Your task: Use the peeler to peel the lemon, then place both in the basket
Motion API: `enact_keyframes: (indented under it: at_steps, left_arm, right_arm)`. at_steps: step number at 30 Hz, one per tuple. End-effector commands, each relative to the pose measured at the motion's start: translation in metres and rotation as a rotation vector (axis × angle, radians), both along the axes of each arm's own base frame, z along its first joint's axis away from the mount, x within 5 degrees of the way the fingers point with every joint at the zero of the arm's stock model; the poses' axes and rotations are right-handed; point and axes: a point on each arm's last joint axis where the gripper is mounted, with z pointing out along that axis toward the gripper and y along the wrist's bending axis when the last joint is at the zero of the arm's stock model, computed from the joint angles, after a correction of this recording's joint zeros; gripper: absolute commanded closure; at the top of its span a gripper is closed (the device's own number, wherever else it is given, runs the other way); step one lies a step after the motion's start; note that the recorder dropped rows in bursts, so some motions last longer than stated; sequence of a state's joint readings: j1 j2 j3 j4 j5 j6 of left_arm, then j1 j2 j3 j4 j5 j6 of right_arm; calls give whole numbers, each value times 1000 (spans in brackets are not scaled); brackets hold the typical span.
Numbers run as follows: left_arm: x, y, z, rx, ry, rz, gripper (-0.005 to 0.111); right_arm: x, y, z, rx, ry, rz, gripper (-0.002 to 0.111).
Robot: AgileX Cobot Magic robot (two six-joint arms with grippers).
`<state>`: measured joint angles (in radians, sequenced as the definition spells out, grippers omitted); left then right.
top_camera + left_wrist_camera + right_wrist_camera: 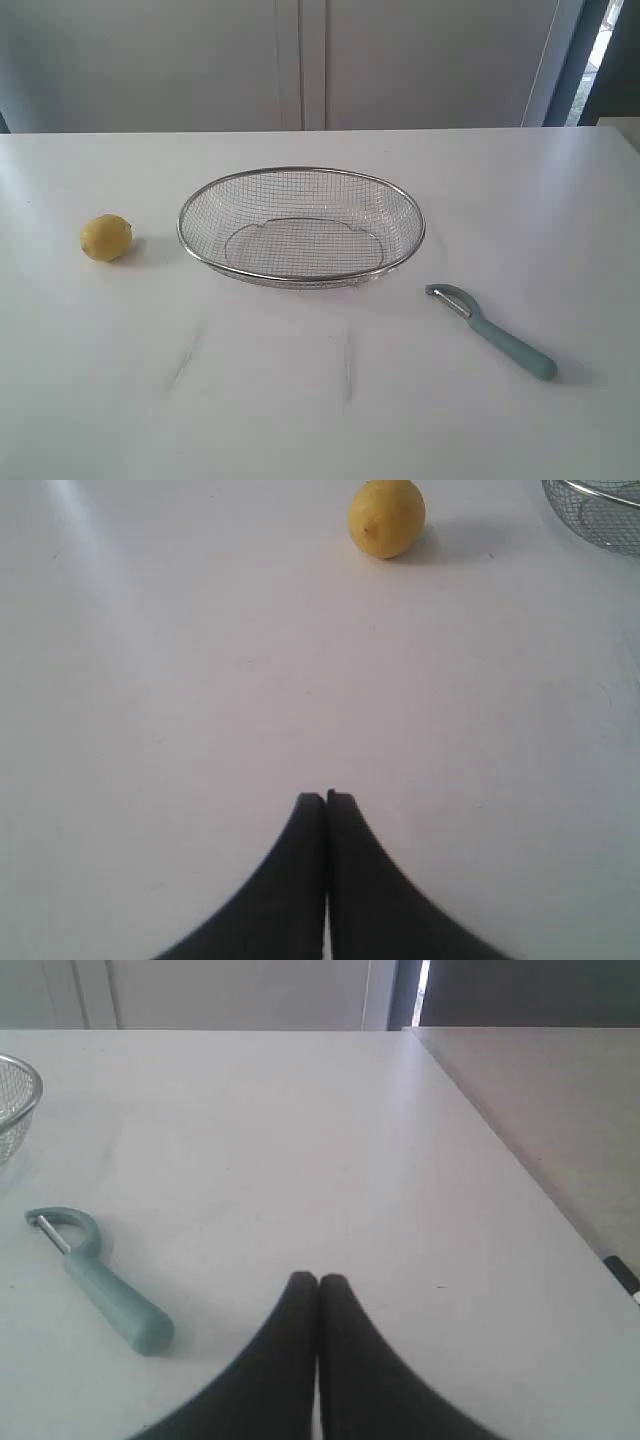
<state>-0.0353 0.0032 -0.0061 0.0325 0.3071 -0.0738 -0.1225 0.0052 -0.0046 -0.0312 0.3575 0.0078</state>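
A small yellow lemon (106, 238) lies on the white table to the left of the wire-mesh basket (300, 173), which holds nothing. To the basket's right lies the peeler (493, 331), teal handle toward the front right, silver blade head toward the basket. Neither gripper shows in the exterior view. In the left wrist view my left gripper (326, 798) is shut and holds nothing, well short of the lemon (387, 517). In the right wrist view my right gripper (318, 1279) is shut, holding nothing, with the peeler (100, 1283) lying apart from it.
The table's right edge (520, 1170) runs close to the right arm, with a second surface (560, 1090) beyond it. A grey wall (300, 60) stands behind the table. The basket's rim (600, 495) shows at the corner of the left wrist view.
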Motion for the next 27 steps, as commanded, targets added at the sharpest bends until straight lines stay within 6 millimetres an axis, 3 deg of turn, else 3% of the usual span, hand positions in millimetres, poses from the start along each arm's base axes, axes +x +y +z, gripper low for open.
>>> enact_keyframes:
  at_steps: [1, 9, 27]
  left_arm:
    - [0, 0, -2, -7, 2, 5, 107]
    - [0, 0, -2, -7, 2, 5, 107]
    - [0, 0, -2, -7, 2, 5, 107]
  right_arm:
    - [0, -1, 0, -16, -13, -7, 108]
    - [1, -1, 4, -21, -54, -6, 108]
    - [2, 1, 37, -70, -425, 6, 108]
